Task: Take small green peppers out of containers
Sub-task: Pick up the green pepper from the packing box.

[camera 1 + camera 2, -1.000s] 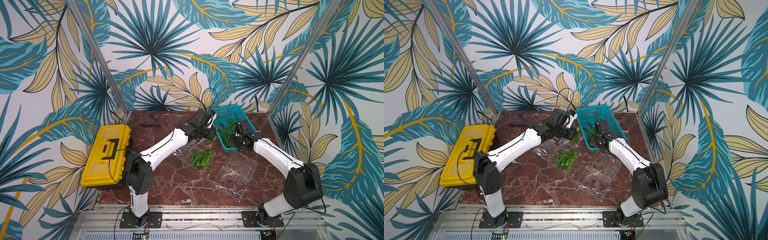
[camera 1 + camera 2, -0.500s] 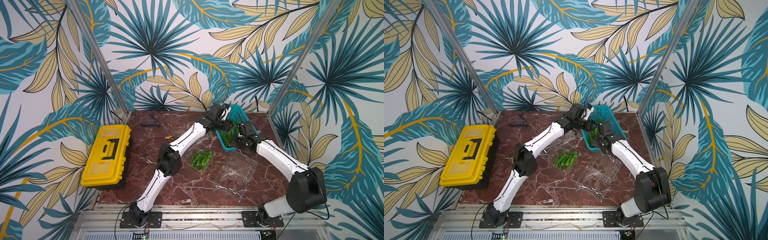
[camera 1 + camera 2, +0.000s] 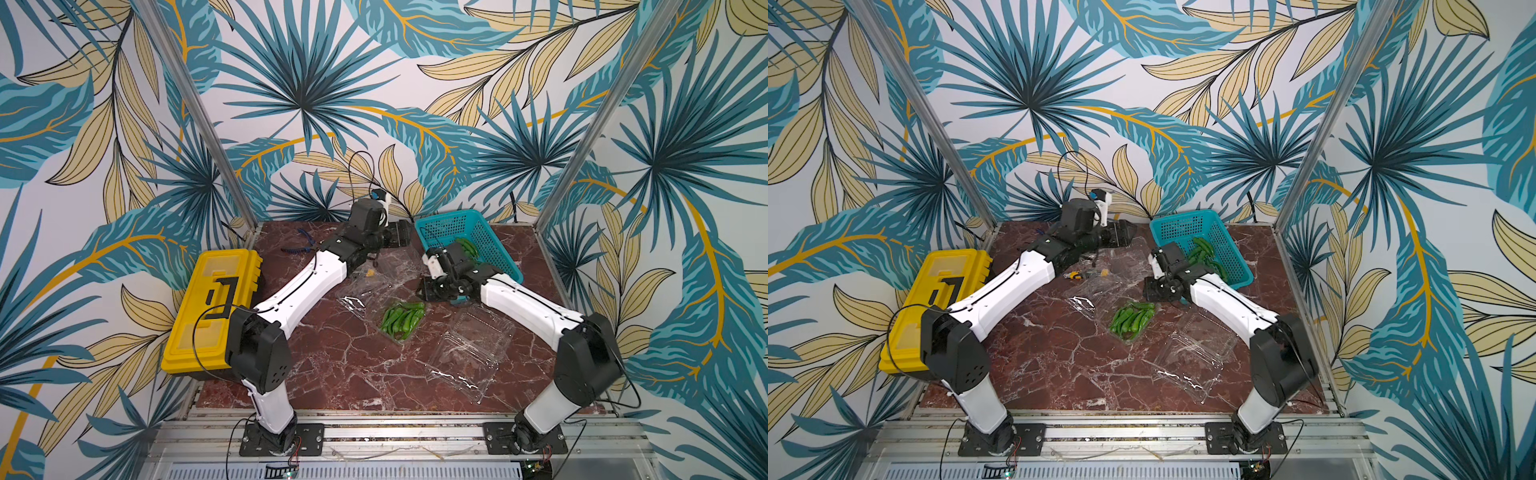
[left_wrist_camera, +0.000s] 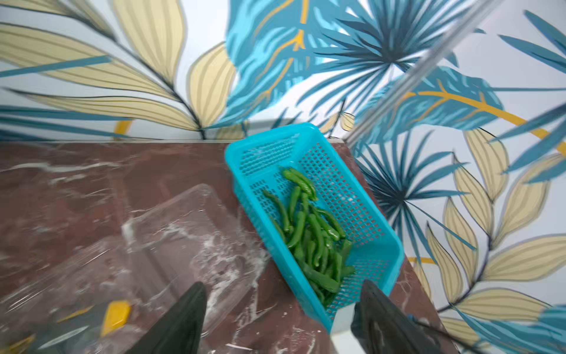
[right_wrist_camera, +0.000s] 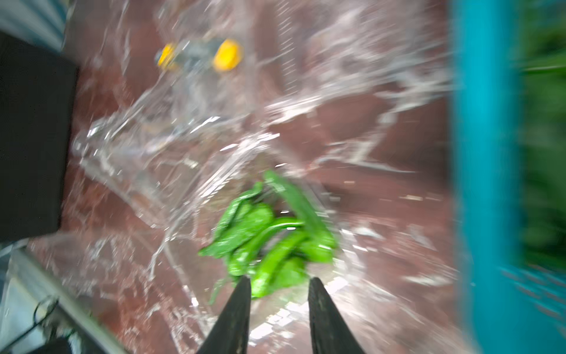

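In the middle of the red-brown marble desk [image 3: 332, 365], a loose heap of glossy, slender small green peppers [image 3: 402, 319] lies in the tray of an open, clear thin-plastic clamshell container [image 3: 363, 291]. An empty clear clamshell [image 3: 469, 353] sits near it, and more peppers [image 4: 309, 233] lie in the teal perforated plastic basket [image 4: 352, 190]. My right tool [image 5: 280, 279] hovers just beside the heap, jaws partly apart and empty. My left tool [image 4: 283, 285] stands wide open and empty by the basket. I judge the peppers light, firm but bruisable, and waxy enough to slip, so I would pinch one across its mid-body, not by the thin stem. The ribbed container looks flimsy, likely to slide or crumple.
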Motion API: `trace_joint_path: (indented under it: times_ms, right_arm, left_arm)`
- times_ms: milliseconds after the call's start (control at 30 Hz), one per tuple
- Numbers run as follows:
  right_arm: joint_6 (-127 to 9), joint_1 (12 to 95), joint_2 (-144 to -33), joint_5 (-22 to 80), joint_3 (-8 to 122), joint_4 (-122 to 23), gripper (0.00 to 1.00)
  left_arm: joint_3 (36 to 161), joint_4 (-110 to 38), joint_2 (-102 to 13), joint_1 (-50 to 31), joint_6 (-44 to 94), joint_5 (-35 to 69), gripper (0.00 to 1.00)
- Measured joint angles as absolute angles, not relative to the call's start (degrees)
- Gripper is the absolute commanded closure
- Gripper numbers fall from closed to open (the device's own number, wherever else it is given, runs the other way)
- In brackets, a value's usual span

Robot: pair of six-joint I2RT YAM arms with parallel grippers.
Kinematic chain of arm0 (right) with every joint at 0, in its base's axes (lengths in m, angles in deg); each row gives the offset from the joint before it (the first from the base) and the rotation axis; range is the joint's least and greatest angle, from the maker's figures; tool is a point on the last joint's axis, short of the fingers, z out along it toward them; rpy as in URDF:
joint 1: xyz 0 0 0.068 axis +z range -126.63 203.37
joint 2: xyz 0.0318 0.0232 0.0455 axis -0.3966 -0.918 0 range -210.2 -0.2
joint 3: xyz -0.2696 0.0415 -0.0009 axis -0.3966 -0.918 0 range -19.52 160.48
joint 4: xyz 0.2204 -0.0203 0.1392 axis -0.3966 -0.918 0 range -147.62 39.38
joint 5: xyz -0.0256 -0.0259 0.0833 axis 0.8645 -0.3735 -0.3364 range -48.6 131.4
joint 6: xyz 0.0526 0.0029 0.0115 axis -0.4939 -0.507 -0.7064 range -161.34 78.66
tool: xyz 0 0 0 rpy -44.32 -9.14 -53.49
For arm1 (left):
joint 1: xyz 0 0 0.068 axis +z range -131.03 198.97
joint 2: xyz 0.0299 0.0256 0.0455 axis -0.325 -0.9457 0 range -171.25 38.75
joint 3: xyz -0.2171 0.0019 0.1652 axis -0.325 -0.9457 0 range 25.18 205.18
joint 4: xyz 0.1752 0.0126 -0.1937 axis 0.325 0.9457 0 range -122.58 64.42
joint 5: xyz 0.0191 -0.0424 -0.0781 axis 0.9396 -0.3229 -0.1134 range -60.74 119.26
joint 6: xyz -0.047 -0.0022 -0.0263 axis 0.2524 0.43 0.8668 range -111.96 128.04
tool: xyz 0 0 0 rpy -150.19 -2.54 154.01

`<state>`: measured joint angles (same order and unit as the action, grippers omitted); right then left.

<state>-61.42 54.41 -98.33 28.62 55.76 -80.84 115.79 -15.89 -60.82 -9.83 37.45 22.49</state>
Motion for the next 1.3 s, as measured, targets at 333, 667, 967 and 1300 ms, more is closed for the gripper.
trace_joint_path:
  times_ms: [333,667,967,1300]
  right_arm:
    - [-61.22,58.33,-114.96,20.25,62.17,-83.76,0.57]
    - [-62.19,58.11,-117.32,20.34,67.02,-86.93,0.53]
    - [-63.63,58.02,-120.86,21.35,70.85,-88.22,0.55]
    - [-63.98,58.24,-121.32,21.59,71.94,-88.16,0.74]
  left_arm:
    - [98.28,-14.64,-60.25,-7.60,42.70,26.78,0.20]
    - [98.26,-14.29,-59.92,-7.34,44.14,26.86,0.20]
    - [98.26,-14.01,-59.92,-7.34,44.53,25.53,0.20]
    - [98.26,-13.88,-59.92,-7.99,44.51,22.60,0.20]
